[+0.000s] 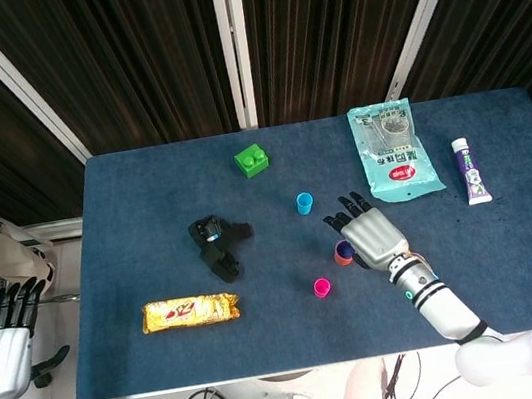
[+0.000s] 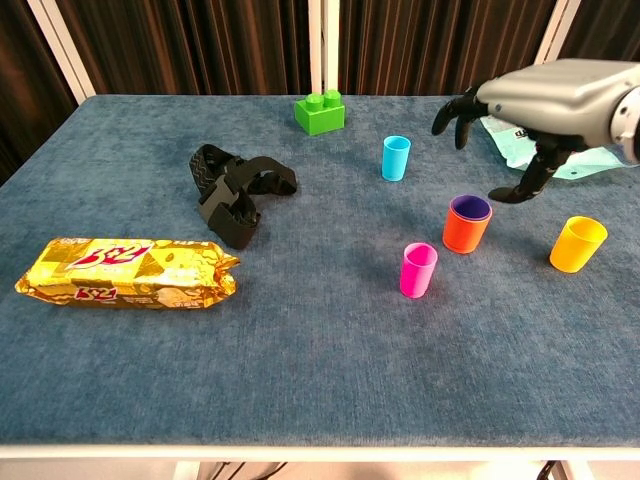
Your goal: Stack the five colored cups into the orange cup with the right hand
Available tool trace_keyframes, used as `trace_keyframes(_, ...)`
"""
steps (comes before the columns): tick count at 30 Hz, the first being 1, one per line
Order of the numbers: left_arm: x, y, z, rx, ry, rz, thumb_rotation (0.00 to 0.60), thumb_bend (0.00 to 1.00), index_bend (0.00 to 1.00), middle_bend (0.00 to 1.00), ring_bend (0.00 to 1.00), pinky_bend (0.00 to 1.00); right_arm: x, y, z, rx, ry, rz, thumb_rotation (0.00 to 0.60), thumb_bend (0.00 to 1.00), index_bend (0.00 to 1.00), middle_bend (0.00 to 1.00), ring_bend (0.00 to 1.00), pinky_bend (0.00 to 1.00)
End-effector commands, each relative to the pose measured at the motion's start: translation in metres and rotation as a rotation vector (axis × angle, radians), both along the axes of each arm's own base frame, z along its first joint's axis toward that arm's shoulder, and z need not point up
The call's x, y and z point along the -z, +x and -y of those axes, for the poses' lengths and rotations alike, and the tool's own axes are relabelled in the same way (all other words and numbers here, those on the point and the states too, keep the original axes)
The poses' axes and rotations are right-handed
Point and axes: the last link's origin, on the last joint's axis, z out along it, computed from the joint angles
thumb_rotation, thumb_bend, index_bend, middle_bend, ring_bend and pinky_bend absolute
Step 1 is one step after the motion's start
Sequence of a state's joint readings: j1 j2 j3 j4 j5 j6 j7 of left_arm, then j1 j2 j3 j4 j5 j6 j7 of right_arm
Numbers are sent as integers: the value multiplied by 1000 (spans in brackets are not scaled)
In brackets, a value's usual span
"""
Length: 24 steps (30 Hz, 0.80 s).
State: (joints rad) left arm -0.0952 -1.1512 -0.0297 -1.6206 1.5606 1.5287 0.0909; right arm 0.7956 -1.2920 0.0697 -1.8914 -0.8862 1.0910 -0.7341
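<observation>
The orange cup [image 2: 466, 230] [image 1: 342, 254] stands right of centre with the purple cup [image 2: 468, 209] nested inside it, only the purple rim showing. My right hand [image 2: 535, 105] [image 1: 365, 232] hovers just above and behind it, fingers spread, holding nothing. A pink cup [image 2: 418, 269] [image 1: 323, 288] stands in front-left of the orange one. Further back is a light blue cup [image 2: 396, 157] [image 1: 304, 203]. At the right stands a yellow cup [image 2: 578, 243], hidden by the hand in the head view. My left hand [image 1: 2, 332] hangs open off the table's left side.
A green brick [image 2: 320, 111] lies at the back, a black clip-like object [image 2: 235, 190] left of centre, a gold snack pack [image 2: 125, 271] at the front left. A teal pouch [image 1: 393, 150] and a white tube [image 1: 471, 170] lie at the right.
</observation>
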Motion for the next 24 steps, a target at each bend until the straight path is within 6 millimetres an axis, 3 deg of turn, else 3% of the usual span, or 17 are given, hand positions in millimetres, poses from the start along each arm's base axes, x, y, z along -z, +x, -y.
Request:
trace_keyframes(1,0,0,0,1,-3,-1,600,32,56,36,0,0,-21,-12,-9,11,-37,-10,600,221,157,258,0,0)
trace_keyframes(6,4,1,-2,9,-14,-3,600,32,56,36,0,0,-46,-40,-24,62,-66,-52,600,219,157,262,0,0)
trace_keyframes(11,7,0,-3,7,-20,0,600,32,56,36,0,0,-56,-65,-38,108,-53,-88,600,215,157,259,0,0)
trace_keyframes(19,7,2,-3,12,-23,-3,600,32,56,36,0,0,-47,-93,-41,167,-10,-118,600,207,164,241,0,0)
trace_keyframes(24,7,1,-2,5,-21,-2,600,32,56,36,0,0,-36,-98,-40,159,-18,-115,600,207,214,242,0,0)
